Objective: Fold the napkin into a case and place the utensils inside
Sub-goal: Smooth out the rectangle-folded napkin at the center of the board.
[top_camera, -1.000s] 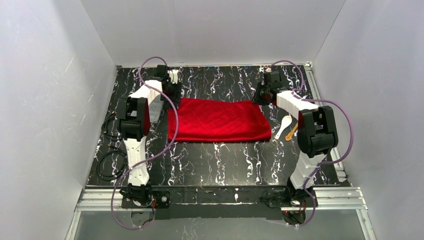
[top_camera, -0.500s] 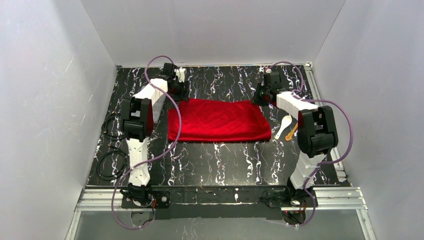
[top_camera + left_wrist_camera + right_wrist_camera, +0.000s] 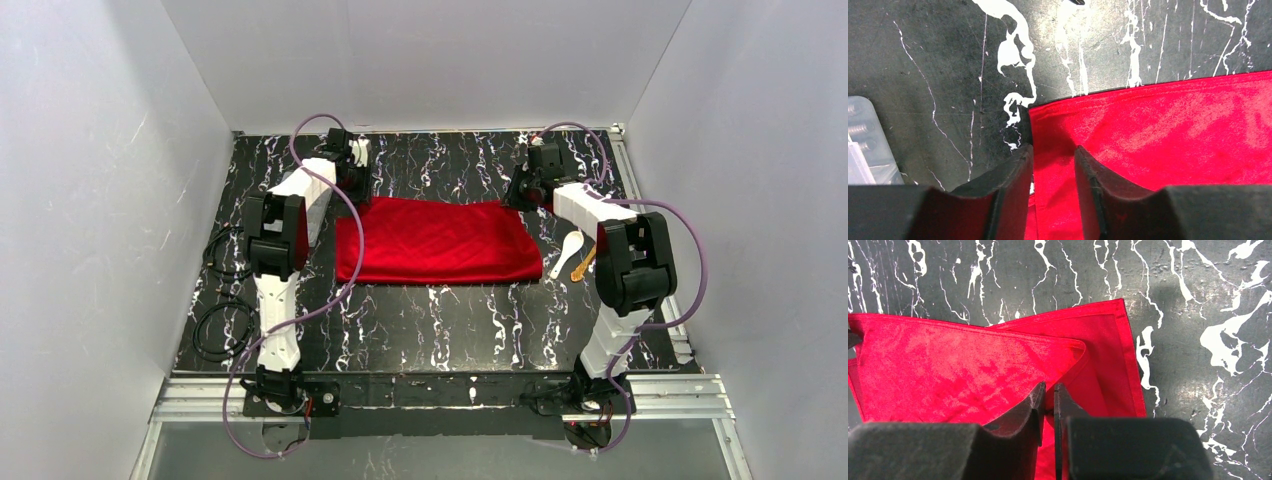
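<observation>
Lying folded in 2 layers as a wide rectangle, the napkin point(image 3: 435, 243) sits flat on the table point(image 3: 440, 320), in its far half and about midway between the left and right edges. The left gripper point(image 3: 1053, 152) hangs low over the napkin's far-left corner with its jaws apart. 1 finger stands at the cloth's left hem and the other over the red, with nothing pinched between them. The right gripper point(image 3: 1048, 387) is at the napkin's far-right corner, clenched to a sliver on the top layer. That layer's hem curves away from the bottom layer's corner and runs in between the fingertips, while the bottom layer lies flat beyond it. The 2 utensils rest on the table just right of the napkin, toward the right edge and beside the right arm: the spoon point(image 3: 568, 247), bowl toward the far edge, and the gold utensil point(image 3: 583, 265) just beside it. A clear box point(image 3: 863, 145) lies near the left gripper, left of the napkin.
</observation>
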You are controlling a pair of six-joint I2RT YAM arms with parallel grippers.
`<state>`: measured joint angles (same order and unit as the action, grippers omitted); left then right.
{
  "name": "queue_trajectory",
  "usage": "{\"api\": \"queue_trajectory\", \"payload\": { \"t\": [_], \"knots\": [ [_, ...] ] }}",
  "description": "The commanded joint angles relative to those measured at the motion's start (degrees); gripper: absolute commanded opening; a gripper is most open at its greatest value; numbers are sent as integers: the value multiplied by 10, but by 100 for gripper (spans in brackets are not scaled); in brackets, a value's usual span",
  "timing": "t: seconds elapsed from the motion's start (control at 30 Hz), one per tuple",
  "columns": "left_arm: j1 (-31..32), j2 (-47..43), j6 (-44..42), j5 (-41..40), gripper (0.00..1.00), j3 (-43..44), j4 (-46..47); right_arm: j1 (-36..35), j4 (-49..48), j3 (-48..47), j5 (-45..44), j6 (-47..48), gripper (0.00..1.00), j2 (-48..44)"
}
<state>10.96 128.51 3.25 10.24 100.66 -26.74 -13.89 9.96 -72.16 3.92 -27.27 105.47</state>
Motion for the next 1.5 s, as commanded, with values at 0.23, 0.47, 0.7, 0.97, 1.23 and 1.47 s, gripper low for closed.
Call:
{"api": "queue_trajectory", "payload": {
  "t": [0.23,0.47,0.7,0.97,1.23,1.47],
  "knots": [
    [-2,-39,-8,1,0,-36,25,1,-17,-21,7,-7,16,-31],
    [-2,-101,-20,-2,0,-59,36,4,-14,-32,9,-1,16,-42],
    [-2,-154,-24,23,0,-76,34,9,-20,-22,22,1,14,-66],
    [-2,-189,-30,42,0,-94,24,18,-37,2,56,-3,13,-96],
    [-2,-222,-30,25,0,-125,10,21,-42,17,73,-9,13,-121],
    [-1,-257,-51,28,0,-171,19,23,-36,47,66,3,13,-152]
  ]
}}
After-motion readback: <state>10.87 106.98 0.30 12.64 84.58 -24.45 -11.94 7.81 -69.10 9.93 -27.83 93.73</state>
